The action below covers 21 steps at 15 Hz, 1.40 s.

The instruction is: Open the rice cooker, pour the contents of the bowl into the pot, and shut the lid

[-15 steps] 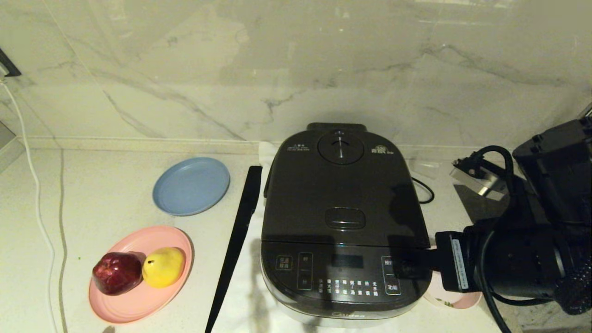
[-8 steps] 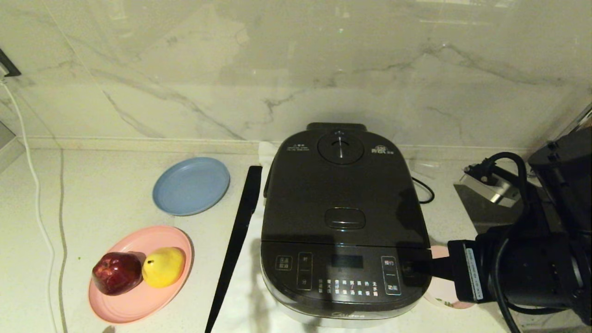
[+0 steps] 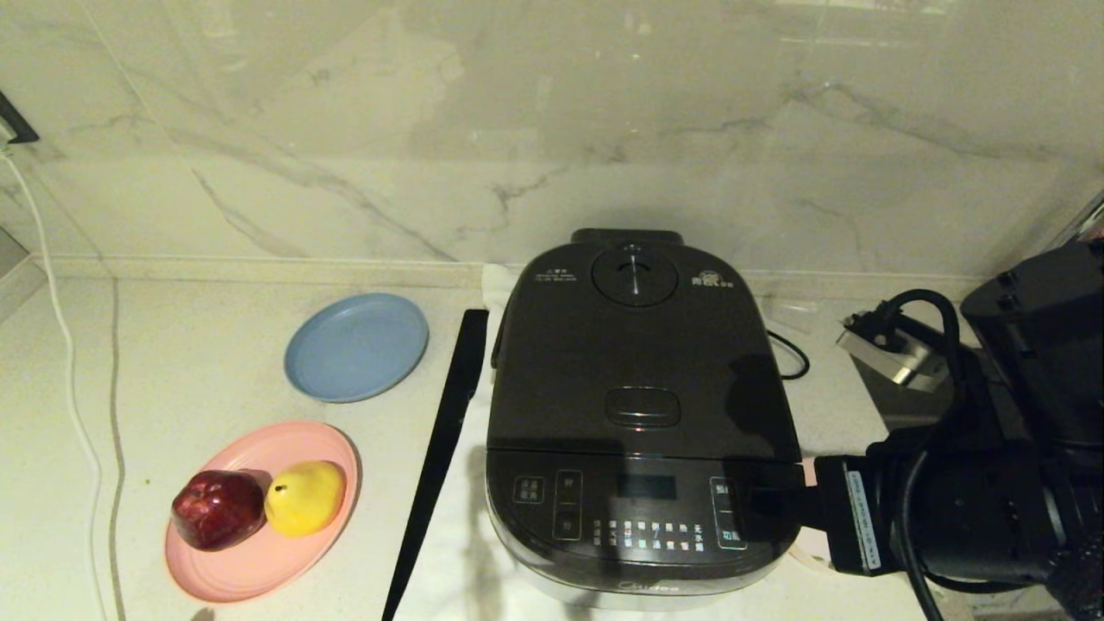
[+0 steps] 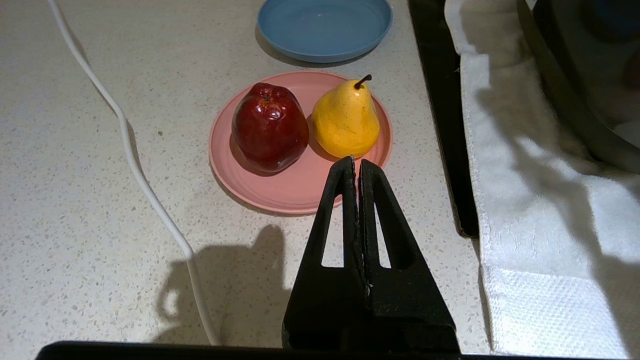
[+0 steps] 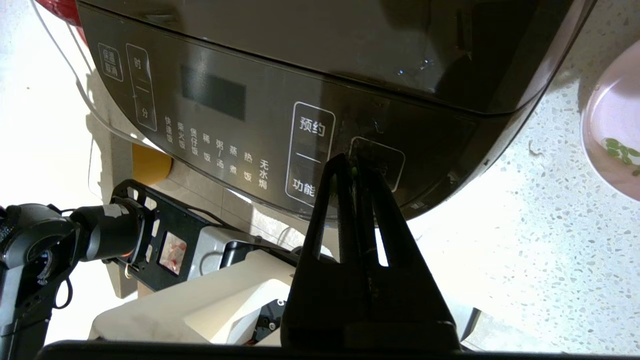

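Note:
The dark grey rice cooker (image 3: 642, 414) stands mid-counter with its lid (image 3: 638, 354) down, so the pot is hidden. My right gripper (image 3: 759, 502) is shut and holds nothing. Its tips (image 5: 351, 161) hover just in front of the right end of the button panel (image 5: 310, 150). A small green speck sits at the fingertips. The pale pink bowl (image 5: 612, 145), with green bits (image 5: 620, 148) inside, rests on the counter right of the cooker; the right arm covers most of it in the head view. My left gripper (image 4: 356, 161) is shut and idle, low over the counter near the pink plate.
A pink plate (image 3: 259, 552) carries a red apple (image 3: 217, 509) and a yellow pear (image 3: 304, 497). A blue plate (image 3: 357, 347) lies behind it. A long black strip (image 3: 442, 448) and a white cloth (image 4: 525, 200) lie left of the cooker. A white cable (image 4: 140, 165) runs along the far left.
The right arm drew back to the right half a second ago, then came back left to the cooker's front panel. It now covers more of the bowl. The lid stayed down.

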Available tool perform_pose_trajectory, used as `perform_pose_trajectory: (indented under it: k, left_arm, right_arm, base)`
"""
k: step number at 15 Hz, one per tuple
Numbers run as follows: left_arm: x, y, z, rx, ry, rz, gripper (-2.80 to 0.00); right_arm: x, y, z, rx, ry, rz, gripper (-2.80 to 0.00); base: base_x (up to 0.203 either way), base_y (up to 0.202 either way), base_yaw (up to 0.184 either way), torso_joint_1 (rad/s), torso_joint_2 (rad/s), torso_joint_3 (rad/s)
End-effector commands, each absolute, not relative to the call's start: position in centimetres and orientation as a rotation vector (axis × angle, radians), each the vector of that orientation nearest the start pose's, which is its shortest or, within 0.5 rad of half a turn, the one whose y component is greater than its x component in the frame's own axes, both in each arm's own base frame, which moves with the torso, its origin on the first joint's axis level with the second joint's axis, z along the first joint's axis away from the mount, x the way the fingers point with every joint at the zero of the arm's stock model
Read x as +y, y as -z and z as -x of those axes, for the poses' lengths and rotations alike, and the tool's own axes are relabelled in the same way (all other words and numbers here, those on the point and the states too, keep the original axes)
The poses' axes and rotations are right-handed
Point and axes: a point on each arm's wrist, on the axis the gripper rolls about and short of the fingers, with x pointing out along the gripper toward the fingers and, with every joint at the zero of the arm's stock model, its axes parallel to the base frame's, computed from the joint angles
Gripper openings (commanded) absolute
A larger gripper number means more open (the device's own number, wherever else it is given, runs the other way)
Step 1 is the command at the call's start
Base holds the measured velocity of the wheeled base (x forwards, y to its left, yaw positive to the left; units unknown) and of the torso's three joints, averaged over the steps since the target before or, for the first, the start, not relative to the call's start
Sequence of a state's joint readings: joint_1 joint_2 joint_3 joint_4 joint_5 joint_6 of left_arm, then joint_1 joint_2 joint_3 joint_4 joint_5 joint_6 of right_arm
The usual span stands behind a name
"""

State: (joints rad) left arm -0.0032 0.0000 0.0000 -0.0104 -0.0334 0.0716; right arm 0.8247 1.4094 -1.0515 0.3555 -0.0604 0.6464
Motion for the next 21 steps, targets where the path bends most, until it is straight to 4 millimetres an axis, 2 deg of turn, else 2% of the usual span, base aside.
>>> perform_pose_trajectory:
  k: [1, 6, 21]
  left_arm:
    - [-0.1, -7.5, 2.2, -0.007, 0.037, -0.072, -2.8]
    - [-0.1, -7.5, 2.2, -0.007, 0.037, -0.072, -2.8]
    - [-0.1, -7.5, 2.2, -0.007, 0.037, -0.072, -2.8]
  right_arm:
    - [16.0, -23.6, -15.6, 0.865, -0.455, -0.285, -2.8]
    - [15.1, -23.9, -15.7, 0.848, -0.436, -0.3, -2.8]
    - [15.0, -23.1, -16.6, 0.878, -0.401, -0.304, -2.8]
  base:
    - [0.0, 0.0, 0.0, 0.0, 0.0, 0.0]
    - [0.0, 0.0, 0.0, 0.0, 0.0, 0.0]
    - [0.0, 0.0, 0.0, 0.0, 0.0, 0.0]
